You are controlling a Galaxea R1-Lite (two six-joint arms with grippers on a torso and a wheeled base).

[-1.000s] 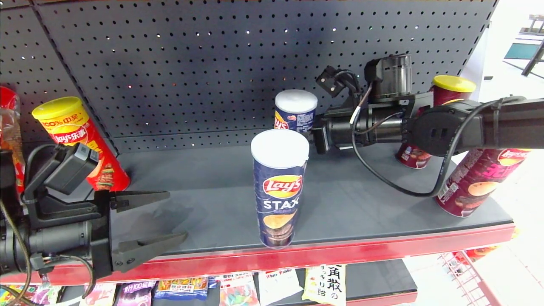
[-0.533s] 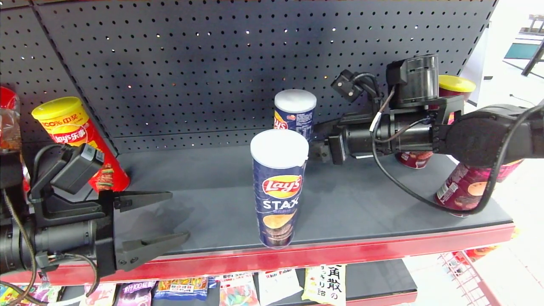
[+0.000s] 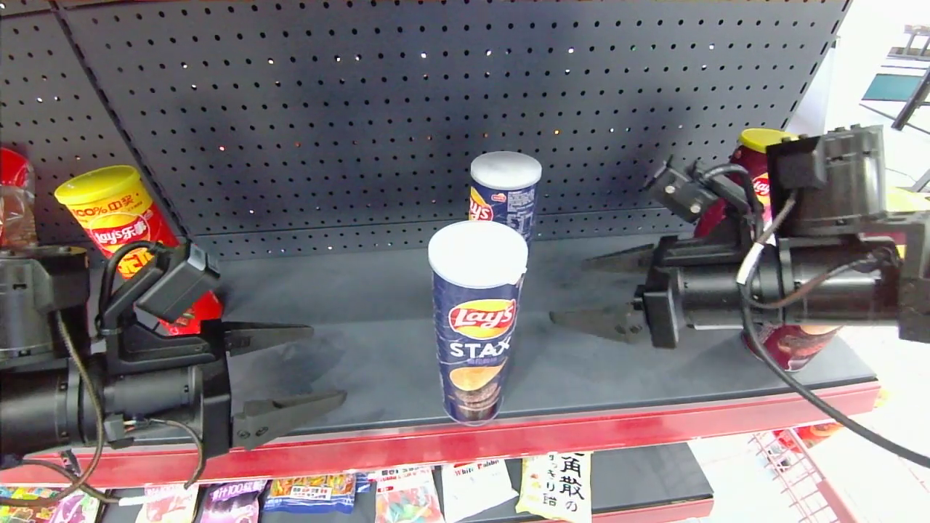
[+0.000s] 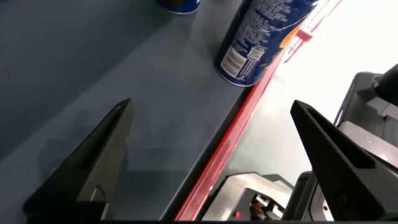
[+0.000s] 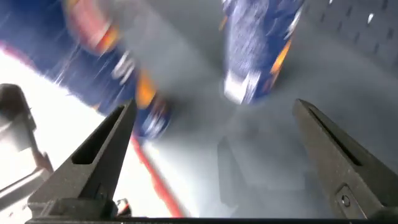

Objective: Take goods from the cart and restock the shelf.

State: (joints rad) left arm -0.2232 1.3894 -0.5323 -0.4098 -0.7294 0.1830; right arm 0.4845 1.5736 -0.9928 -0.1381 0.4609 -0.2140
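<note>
The front chip can (image 3: 476, 319) stands upright at the shelf (image 3: 378, 319) edge, between both grippers' fingertips. It is probably light, stiff, smooth-sided and tippy, so best clasped mid-body. The right gripper (image 3: 570, 290) and left gripper (image 3: 327, 365) are spread wide and empty. A second can (image 3: 505, 192) stands behind.

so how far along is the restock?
Done: front blue can and back blue can stand upright on the shelf. In hand: nothing; left gripper and right gripper are both open and empty. Left: probably more fetches, since bare shelf remains on both sides of the cans.
</note>
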